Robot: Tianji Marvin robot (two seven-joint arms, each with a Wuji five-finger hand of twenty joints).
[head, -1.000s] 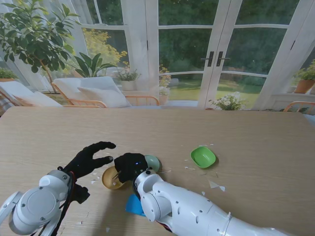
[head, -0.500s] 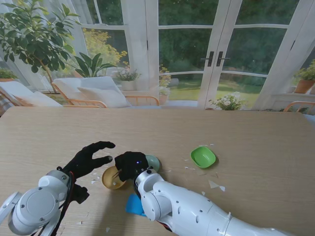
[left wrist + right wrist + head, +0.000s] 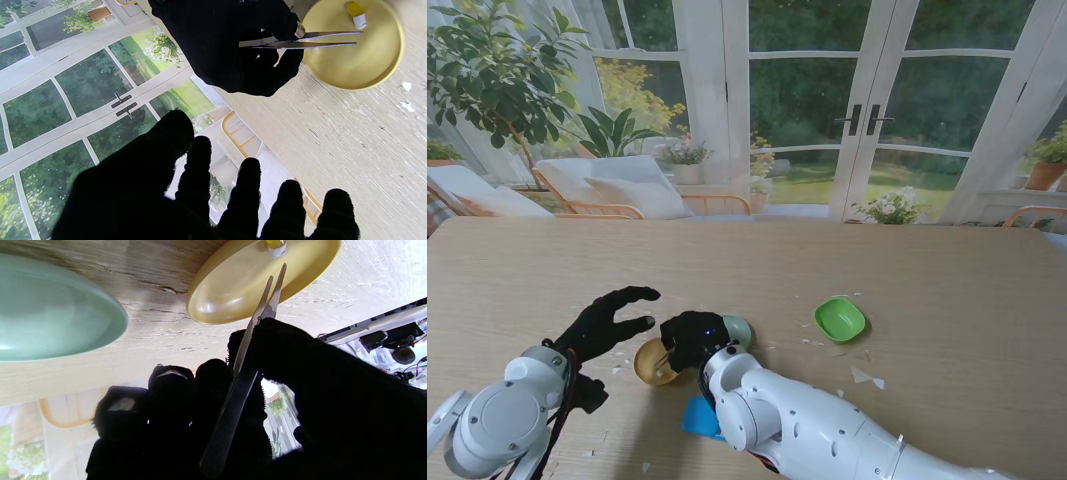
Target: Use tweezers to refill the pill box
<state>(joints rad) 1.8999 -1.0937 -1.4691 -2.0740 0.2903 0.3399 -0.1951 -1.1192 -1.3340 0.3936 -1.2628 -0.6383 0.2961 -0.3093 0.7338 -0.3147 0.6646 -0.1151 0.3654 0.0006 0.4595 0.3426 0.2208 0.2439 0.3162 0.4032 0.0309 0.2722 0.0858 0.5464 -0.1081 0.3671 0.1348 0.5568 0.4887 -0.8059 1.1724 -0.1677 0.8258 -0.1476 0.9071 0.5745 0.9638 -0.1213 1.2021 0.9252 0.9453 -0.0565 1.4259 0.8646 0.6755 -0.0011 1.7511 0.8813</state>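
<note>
My right hand (image 3: 692, 338) is shut on metal tweezers (image 3: 302, 39), whose tips (image 3: 278, 276) reach over the yellow bowl (image 3: 653, 362). A yellow-and-white capsule (image 3: 355, 13) lies in that bowl (image 3: 233, 283), just past the tweezer tips and apart from them. The tips stand slightly apart with nothing between them. My left hand (image 3: 607, 322) hovers open to the left of the bowl, fingers spread. A pale green bowl (image 3: 738, 330) sits right behind the right hand. No pill box can be made out.
A bright green bowl (image 3: 840, 319) stands farther right. A blue object (image 3: 697, 416) lies under my right forearm, nearer to me. White scraps (image 3: 865, 378) are scattered on the wooden table (image 3: 927, 280).
The right hand has shifted very slightly away from the yellow bowl. The left hand has stayed in place.
</note>
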